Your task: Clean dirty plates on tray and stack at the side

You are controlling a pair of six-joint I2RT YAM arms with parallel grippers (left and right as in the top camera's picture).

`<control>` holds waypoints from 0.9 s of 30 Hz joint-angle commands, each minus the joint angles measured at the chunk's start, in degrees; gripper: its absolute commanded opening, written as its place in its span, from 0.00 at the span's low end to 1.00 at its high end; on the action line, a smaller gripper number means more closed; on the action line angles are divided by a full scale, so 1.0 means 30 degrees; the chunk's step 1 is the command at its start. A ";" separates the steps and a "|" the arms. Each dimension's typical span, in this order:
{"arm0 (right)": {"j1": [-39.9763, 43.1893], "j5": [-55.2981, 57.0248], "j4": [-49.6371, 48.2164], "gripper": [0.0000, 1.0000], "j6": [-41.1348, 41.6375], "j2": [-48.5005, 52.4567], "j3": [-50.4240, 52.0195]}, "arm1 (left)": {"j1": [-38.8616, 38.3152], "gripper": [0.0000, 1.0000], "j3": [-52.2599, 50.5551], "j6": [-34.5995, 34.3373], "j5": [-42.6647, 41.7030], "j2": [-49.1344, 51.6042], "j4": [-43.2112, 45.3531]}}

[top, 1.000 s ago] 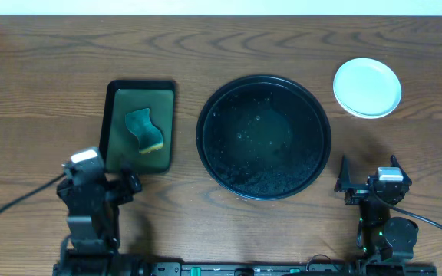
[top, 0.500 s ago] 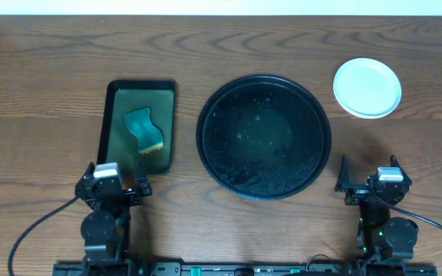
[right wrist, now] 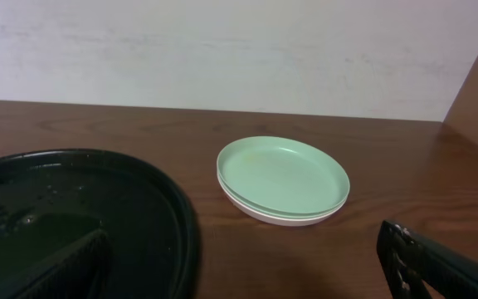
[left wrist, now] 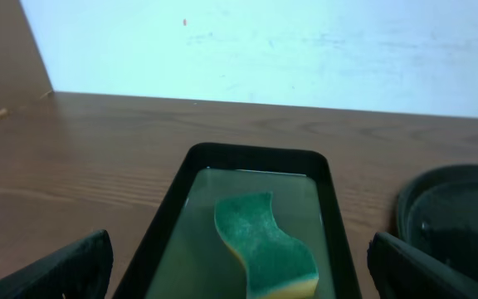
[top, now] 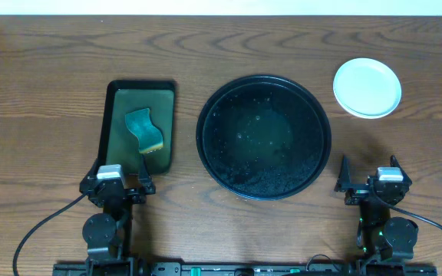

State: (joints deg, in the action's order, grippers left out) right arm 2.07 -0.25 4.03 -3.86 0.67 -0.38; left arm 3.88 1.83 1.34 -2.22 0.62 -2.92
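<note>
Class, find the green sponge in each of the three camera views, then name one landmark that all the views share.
Overhead: the sponge lies left of centre, in the rectangular green tray.
Left wrist: the sponge is at bottom centre, in that same tray.
Right wrist: it is not in this view.
Shared landmark: the round black tray, at centre overhead, at the right edge in the left wrist view, at lower left in the right wrist view.

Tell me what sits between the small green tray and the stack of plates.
The round black tray, with no plate on it, lies between the green tray and the plates. The overhead view shows this.
</note>
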 commanded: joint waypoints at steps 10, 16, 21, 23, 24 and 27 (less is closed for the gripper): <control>0.0102 -0.0080 0.0087 0.99 -0.0226 -0.0131 0.0029 | 0.0058 0.98 -0.0532 -0.2266 0.0845 -0.0182 0.2433; 0.0102 -0.0080 0.0087 0.99 -0.0226 -0.0131 0.0029 | 0.0058 0.98 -0.0532 -0.1974 0.0248 -0.0182 0.0138; 0.0102 -0.0080 0.0087 0.99 -0.0233 -0.0131 0.0029 | 0.0058 0.98 -0.0532 -0.1880 -0.0044 -0.0182 -0.0372; 0.0102 -0.0080 0.0087 0.99 -0.0226 -0.0131 0.0029 | 0.0058 0.98 -0.0532 -0.1763 -0.0073 -0.0182 -0.0372; 0.0102 -0.0080 0.0087 0.99 -0.0233 -0.0131 0.0029 | 0.0058 0.98 -0.0532 -0.1566 -0.0160 -0.0182 -0.0372; 0.0102 -0.0080 0.0087 0.99 -0.0233 -0.0131 0.0029 | 0.0044 0.98 -0.0532 -0.0372 -0.0619 -0.0182 -0.0364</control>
State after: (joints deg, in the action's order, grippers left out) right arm 2.07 -0.25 4.03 -4.01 0.67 -0.38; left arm 3.88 0.73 -3.25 -2.92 0.58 -1.28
